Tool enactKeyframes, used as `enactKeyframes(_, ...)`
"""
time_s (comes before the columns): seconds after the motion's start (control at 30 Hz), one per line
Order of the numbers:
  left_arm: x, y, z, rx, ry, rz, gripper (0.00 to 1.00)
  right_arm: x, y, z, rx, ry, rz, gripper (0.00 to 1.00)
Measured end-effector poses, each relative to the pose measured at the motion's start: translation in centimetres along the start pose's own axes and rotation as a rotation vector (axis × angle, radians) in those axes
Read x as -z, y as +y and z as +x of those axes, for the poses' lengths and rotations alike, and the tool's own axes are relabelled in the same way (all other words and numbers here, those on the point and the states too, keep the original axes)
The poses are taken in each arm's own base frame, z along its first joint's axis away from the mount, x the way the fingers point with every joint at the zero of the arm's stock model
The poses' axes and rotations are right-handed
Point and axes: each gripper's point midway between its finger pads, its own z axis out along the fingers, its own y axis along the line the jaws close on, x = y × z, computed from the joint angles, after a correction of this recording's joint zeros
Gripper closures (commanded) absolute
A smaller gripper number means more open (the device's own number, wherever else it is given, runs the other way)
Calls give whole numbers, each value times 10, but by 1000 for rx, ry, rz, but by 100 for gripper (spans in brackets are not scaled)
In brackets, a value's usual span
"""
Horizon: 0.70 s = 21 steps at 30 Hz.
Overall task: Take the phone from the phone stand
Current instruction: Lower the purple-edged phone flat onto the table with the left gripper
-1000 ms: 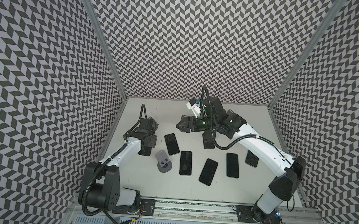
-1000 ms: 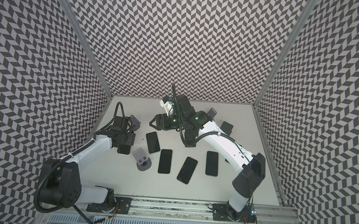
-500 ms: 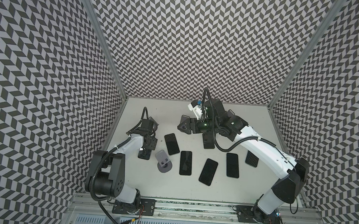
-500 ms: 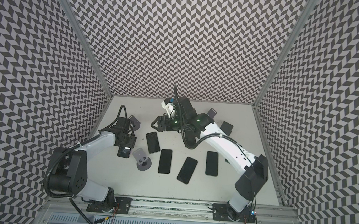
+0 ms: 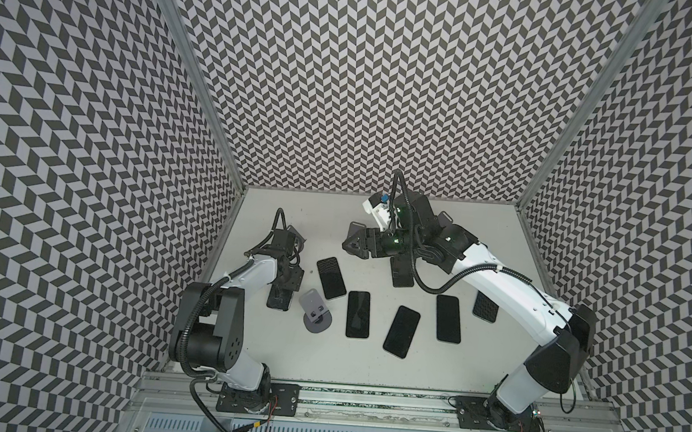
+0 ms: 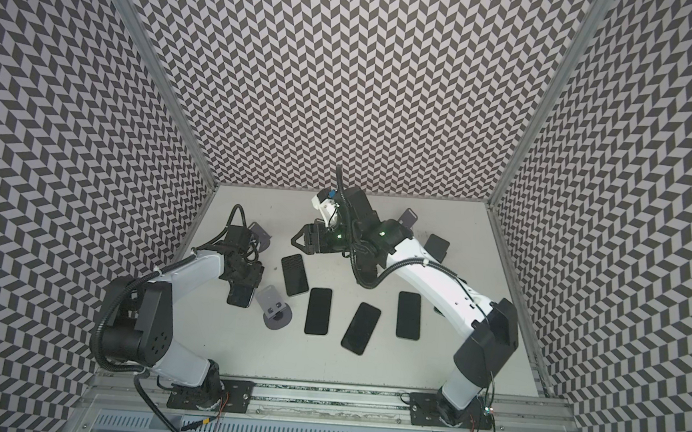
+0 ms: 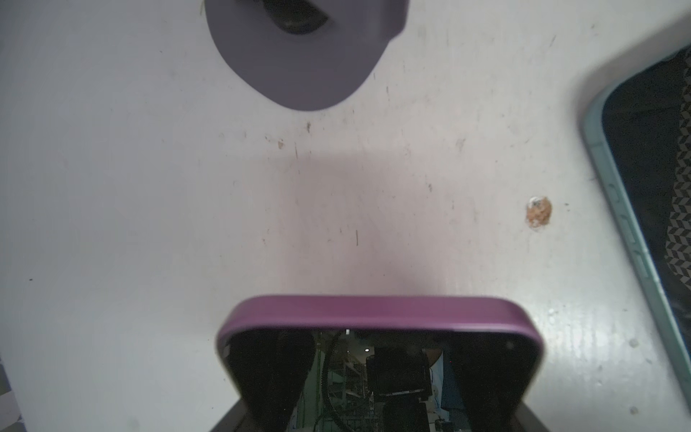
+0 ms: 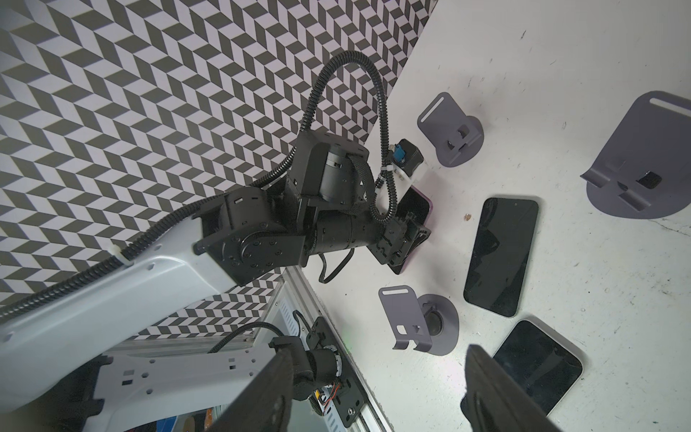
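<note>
The phone has a purple case and a dark screen. My left gripper is shut on one end of it. The phone sits low at the table, just left of the grey phone stand; I cannot tell whether it touches the surface. The phone stand is empty, and it shows upright in the right wrist view too. My right gripper hangs open above the back middle of the table, nothing between its fingers. In the left wrist view the phone hides the left fingers.
Several dark phones lie flat in a row right of the stand, from one beside it to one further right. A patterned one lies under the right arm. Other empty stands stand further back. Patterned walls enclose the table.
The left arm's elbow has come down and forward while its gripper keeps the phone beside the stand. The right arm has barely moved.
</note>
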Motion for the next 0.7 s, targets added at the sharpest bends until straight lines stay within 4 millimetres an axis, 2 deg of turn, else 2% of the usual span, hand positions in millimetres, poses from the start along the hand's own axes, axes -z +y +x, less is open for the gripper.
enactKeyframes(0.7,-4,-9,3,-44,49,71,41,0,2,-2,2,-6,-11,29)
